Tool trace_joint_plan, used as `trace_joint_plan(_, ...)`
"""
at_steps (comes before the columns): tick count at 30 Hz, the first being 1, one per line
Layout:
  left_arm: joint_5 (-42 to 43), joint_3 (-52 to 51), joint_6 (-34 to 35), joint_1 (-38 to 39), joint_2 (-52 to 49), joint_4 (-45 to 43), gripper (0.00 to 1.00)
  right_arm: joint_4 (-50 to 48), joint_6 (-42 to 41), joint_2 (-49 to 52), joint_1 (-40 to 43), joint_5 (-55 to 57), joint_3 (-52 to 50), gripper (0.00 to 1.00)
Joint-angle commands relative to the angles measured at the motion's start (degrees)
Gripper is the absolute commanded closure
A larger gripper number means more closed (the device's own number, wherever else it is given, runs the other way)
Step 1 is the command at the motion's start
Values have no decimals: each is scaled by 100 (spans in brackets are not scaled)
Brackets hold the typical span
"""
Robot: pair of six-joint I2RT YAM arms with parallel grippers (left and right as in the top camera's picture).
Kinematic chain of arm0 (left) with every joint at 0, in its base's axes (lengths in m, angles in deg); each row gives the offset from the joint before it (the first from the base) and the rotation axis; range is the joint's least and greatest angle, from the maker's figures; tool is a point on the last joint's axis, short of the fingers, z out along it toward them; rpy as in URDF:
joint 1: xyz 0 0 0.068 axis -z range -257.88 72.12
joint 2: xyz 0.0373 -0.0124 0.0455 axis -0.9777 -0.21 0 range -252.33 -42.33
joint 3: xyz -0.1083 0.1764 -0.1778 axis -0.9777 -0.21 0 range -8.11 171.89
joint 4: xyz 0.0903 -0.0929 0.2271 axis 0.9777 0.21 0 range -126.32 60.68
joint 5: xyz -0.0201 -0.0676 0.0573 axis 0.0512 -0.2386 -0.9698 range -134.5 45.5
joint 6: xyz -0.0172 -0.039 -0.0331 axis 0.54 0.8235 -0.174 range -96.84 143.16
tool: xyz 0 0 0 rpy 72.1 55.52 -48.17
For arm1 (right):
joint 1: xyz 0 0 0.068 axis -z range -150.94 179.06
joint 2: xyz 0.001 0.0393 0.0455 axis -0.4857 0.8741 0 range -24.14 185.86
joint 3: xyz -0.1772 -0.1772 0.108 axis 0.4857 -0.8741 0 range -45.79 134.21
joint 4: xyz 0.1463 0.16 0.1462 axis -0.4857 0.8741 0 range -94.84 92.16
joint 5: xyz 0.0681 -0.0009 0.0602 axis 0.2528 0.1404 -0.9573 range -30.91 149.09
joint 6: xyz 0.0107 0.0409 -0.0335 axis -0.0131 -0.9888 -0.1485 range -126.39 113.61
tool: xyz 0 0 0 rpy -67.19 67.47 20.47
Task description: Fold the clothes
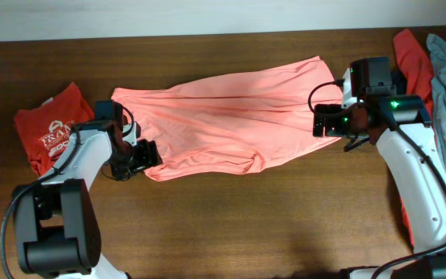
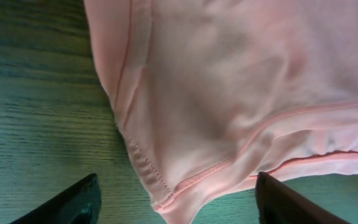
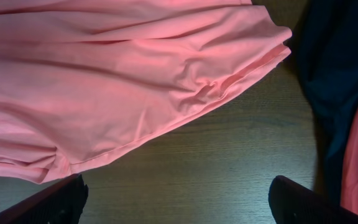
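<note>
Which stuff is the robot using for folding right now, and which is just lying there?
In use: pink shirt, left gripper, right gripper.
Just lying there: red shirt with letters, coral shirt, grey shirt, navy cloth. These are clothes too, but nothing touches them.

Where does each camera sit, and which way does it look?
Overhead: fixed above the table, looking straight down; left gripper and right gripper at the pink shirt's ends.
Left wrist: on the left arm, looking down at the shirt's stitched corner; own fingers at bottom.
Right wrist: on the right arm, looking down at the shirt's hem, navy garment beside; own fingers at bottom.
Shared: every view shows the pink shirt.
</note>
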Motion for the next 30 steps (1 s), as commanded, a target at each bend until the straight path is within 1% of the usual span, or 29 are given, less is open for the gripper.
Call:
trace_joint_plan(1, 42, -39, 210, 133, 35, -11, 22, 17, 22, 37, 24, 74, 26, 2)
trace_joint_plan(5, 92, -109, 293, 260, -17, -13, 23, 17, 22, 37, 24, 72, 26, 2)
trace_joint_plan(6, 92, -109, 293, 284, -22, -15, 27, 17, 22, 37, 24, 72, 26, 2)
trace_joint_plan(7, 87, -109, 291, 293, -22, -15, 34, 17, 22, 37, 24, 72, 26, 2)
trace_joint_plan(9, 87, -109, 293, 293, -22, -15, 59, 20, 22, 37, 24, 72, 26, 2)
trace_joint_plan(10, 66, -109, 293, 293, -22, -15, 67, 22, 22, 37, 24, 72, 26, 2)
trace_joint_plan(13, -63, -109, 293, 291, -22, -11, 73, 24, 22, 37, 24, 72, 26, 2)
trace_joint_plan(15, -205, -109, 293, 291, -22, 17, 88, 33, 22, 37, 24, 74, 26, 2)
trace_joint_plan(16, -264, -109, 291, 293, -20, 66, 99, 37, 22, 37, 24, 74, 26, 2)
trace_joint_plan(18, -481, -103, 291, 271, -17, 284, 100, 37, 24, 37, 24, 74, 26, 2)
trace_joint_plan(23, -1589, -101, 293, -63, 142, 1110, 100, 35, 68, 72, 26, 236, 26, 2)
trace_joint_plan(27, -1915, -101, 289, -592, 435, 1414, 100, 31, 63, 181, 26, 247, 26, 2)
trace_joint_plan(30, -1858, -101, 289, -1034, 669, 1403, 100, -2, 52, 328, 26, 245, 26, 2)
